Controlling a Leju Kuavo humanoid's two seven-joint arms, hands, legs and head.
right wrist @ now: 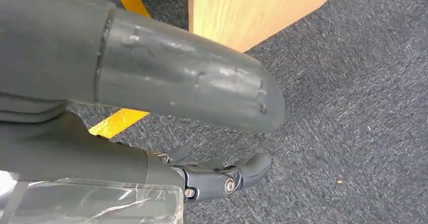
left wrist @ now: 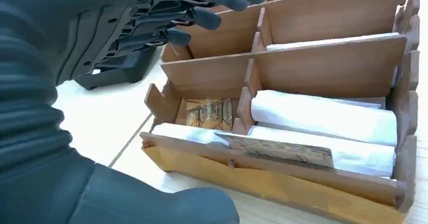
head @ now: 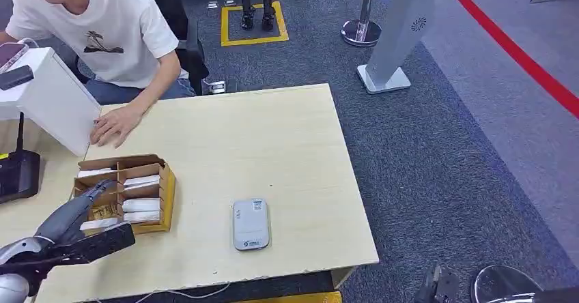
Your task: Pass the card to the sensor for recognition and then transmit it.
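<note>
Grey-fingered left hand (left wrist: 166, 17) hovers empty, fingers apart, over the wooden divided card box (head: 166, 200); packed white cards (left wrist: 323, 117) risk a multi-card snag. Right hand (right wrist: 222, 176) hangs empty.

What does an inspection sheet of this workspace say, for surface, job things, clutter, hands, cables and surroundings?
Surface: light wooden table, bare in the middle.
Job things: wooden divided card box holding white cards; grey-white sensor flat near the front edge.
Clutter: white box and black device at the left side.
Hands: left hand above the card box, holding nothing; right hand hanging beside the table over the carpet, empty.
Cables: thin white cable below the front edge.
Surroundings: seated person, their hand on the table; grey carpet, red floor line.
</note>
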